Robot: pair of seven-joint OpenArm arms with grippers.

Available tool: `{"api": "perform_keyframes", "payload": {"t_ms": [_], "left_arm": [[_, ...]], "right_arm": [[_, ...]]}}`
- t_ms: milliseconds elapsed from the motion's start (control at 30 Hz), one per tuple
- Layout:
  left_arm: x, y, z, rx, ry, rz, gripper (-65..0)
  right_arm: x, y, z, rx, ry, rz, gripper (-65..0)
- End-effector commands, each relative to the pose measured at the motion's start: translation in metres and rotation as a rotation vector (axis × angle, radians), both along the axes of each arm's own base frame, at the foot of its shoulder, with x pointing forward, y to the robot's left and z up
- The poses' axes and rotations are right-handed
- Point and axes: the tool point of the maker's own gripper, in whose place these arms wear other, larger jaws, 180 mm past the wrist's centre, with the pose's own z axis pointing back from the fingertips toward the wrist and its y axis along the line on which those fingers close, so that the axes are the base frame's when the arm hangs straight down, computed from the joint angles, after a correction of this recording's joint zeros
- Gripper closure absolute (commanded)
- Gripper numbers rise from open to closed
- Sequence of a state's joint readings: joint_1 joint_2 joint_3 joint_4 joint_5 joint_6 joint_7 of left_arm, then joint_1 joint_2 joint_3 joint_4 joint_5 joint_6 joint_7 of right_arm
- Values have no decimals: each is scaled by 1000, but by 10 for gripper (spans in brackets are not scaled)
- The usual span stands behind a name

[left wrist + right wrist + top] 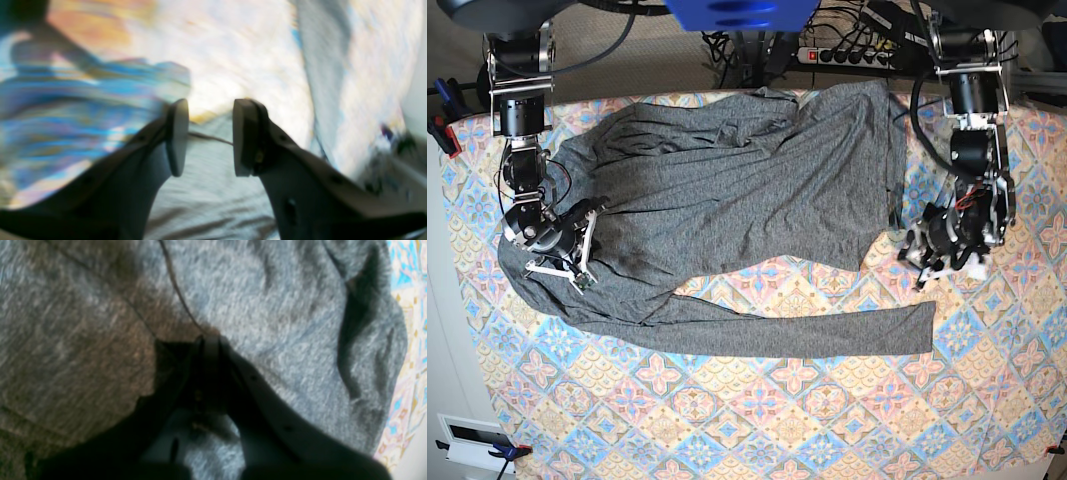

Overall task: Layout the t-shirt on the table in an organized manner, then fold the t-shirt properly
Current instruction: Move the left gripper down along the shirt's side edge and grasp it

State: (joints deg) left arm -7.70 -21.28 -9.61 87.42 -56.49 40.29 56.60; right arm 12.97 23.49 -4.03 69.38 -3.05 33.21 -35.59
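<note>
The t-shirt (737, 190) lies spread across the counter (827, 410), one long sleeve stretched along its near side. The left end effector (208, 136) hangs with jaws parted and empty beside the shirt's edge; the right end effector (208, 340) is pinched closed, pressed on grey fabric

My left gripper (208, 136) has its jaws parted with nothing between the pads, and that arm reaches down from the far edge, wrist bent inward. My right gripper (208, 340) is closed tight, its arm hanging low at the opposite side.
</note>
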Motion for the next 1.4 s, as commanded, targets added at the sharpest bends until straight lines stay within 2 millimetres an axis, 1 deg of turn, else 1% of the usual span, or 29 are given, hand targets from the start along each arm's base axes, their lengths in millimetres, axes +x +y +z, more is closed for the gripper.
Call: {"api": "perform_keyframes", "payload": {"t_ms": [0, 100, 133, 233, 300, 400, 533, 633, 700, 733, 867, 933, 1033, 1100, 1133, 1200, 1267, 1300, 1367], "left_arm": [[12, 6, 15, 29, -43, -7, -206], [26, -3, 16, 59, -39, -43, -206], [29, -7, 10, 73, -17, -62, -206], [26, -13, -15, 106, 70, -95, -206], [22, -12, -30, 119, 118, -96, -207], [17, -14, -38, 117, 146, -97, -211], [9, -16, -46, 114, 168, -101, -212], [9, -18, -47, 115, 171, -108, -212], [10, -28, -48, 124, 172, -145, -212], [16, -33, -43, 134, 160, -167, -214], [22, -49, -40, 160, 154, -231, -247], [29, -63, -37, 158, 143, -260, -253], [28, -69, -46, 169, 179, -285, -244], [24, -71, -56, 186, 213, -304, -227], [21, -72, -60, 196, 225, -316, -208], [17, -73, -64, 206, 239, -329, -130], [18, -71, -64, 209, 240, -326, -19], [18, -71, -64, 211, 239, -327, 0], [20, -68, -62, 213, 235, -321, 0]], "right_arm": [[6, -5, 9, -11, -17, 3, 0], [5, -5, 8, -12, -15, 3, 0], [5, -5, 8, -13, -14, 2, 0], [5, -5, 8, -14, -12, 2, 0], [5, -5, 8, -14, -12, 2, 0], [5, -5, 8, -14, -12, 2, 0], [5, -2, 7, -8, -12, 3, 0], [5, 1, 6, -2, -12, 5, 0], [5, 1, 6, -2, -12, 5, 0], [5, 1, 6, -2, -12, 5, 0], [5, 1, 6, -3, -11, 5, 0], [5, 1, 6, -3, -11, 5, 0], [5, 1, 6, -3, -11, 5, 0], [5, 1, 6, -3, -11, 5, 0], [5, 1, 6, -2, -12, 5, 0], [6, 1, 6, -1, -13, 6, 0], [6, 1, 6, -1, -13, 6, 0], [6, 1, 6, -1, -13, 6, 0], [6, 1, 6, -1, -13, 6, 0]]}}
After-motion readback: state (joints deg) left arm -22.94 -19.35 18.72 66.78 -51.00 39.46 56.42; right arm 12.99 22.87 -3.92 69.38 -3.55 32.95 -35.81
